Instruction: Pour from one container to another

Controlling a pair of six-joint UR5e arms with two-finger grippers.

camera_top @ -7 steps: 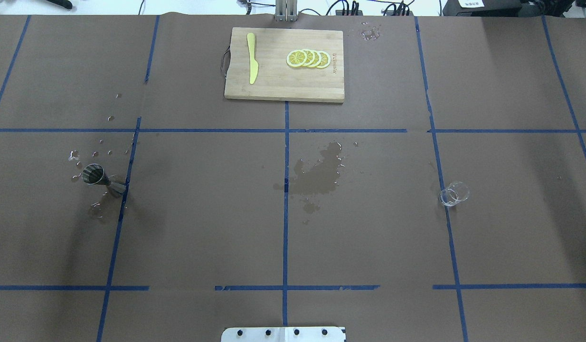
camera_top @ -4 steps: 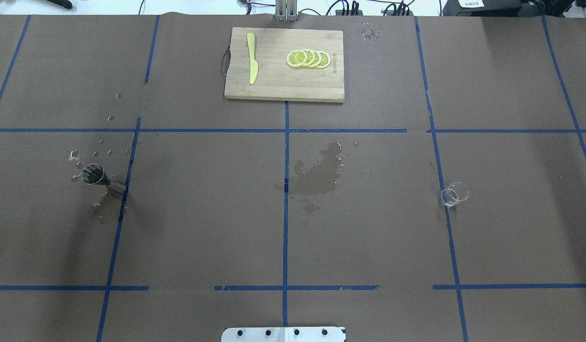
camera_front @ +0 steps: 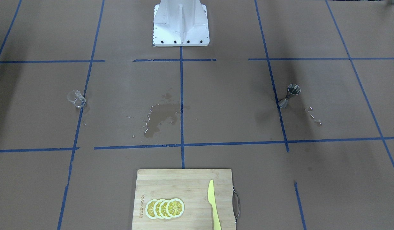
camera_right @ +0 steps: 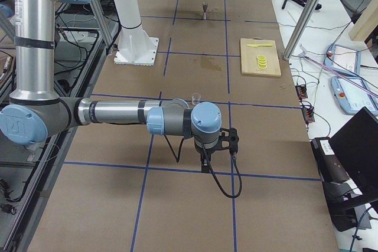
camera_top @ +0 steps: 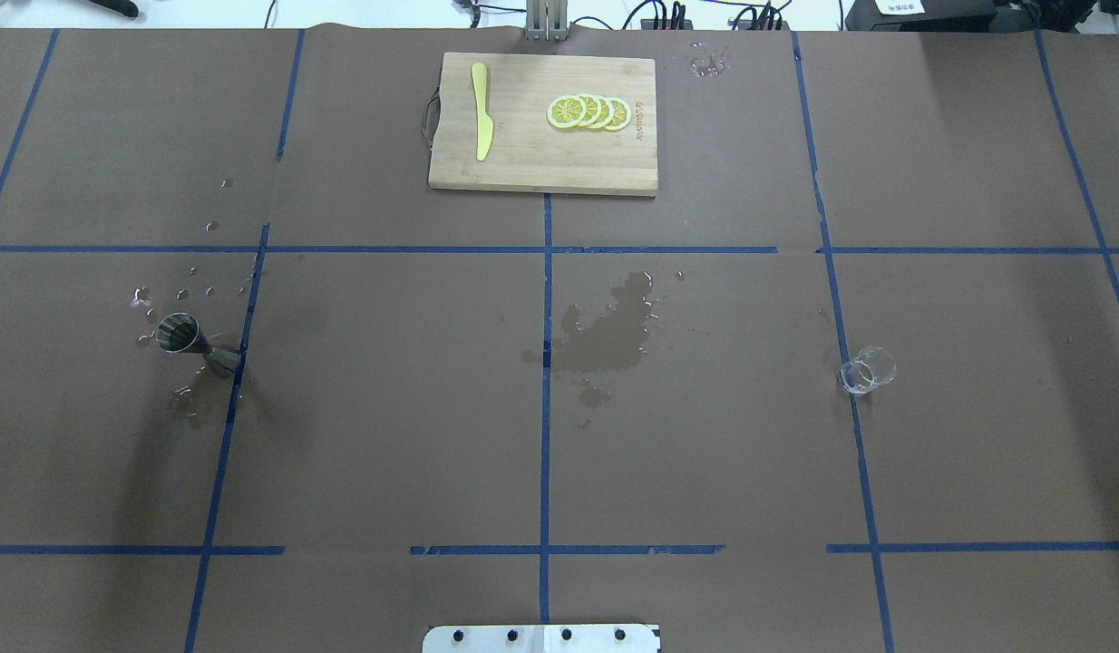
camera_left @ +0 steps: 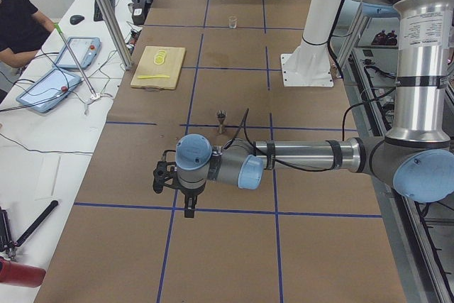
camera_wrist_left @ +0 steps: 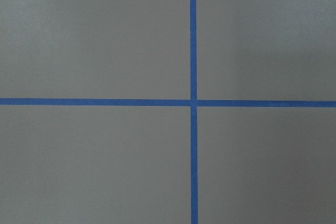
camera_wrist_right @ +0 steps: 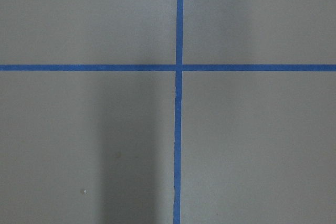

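A wet patch [camera_top: 609, 331] darkens the brown paper at the middle of the table, and everything else sits around it. The metal jigger [camera_top: 186, 340] stands upright well apart from the wet patch on the robot's left, just beside a blue tape line, with small droplets [camera_top: 180, 294] scattered near it. The clear glass [camera_top: 868, 369] stands well apart from the wet patch on the robot's right, against another tape line. Neither container is touched by an arm.

Beyond the wet patch, on the side away from the robot base [camera_front: 181, 24], lies a wooden cutting board [camera_top: 541, 163]. It carries a yellow knife [camera_top: 481, 111] and a row of overlapping lemon slices [camera_top: 588, 112].

The left gripper [camera_left: 189, 211] hangs pointing down over the paper, farther from the wet patch than the jigger, toward the table's left end. The right gripper [camera_right: 204, 166] hangs likewise past the glass, toward the right end. Both show only in the side views, so it cannot be told whether their fingers are spread or closed. Each wrist camera sees only a tape cross [camera_wrist_left: 193, 102] on bare paper.
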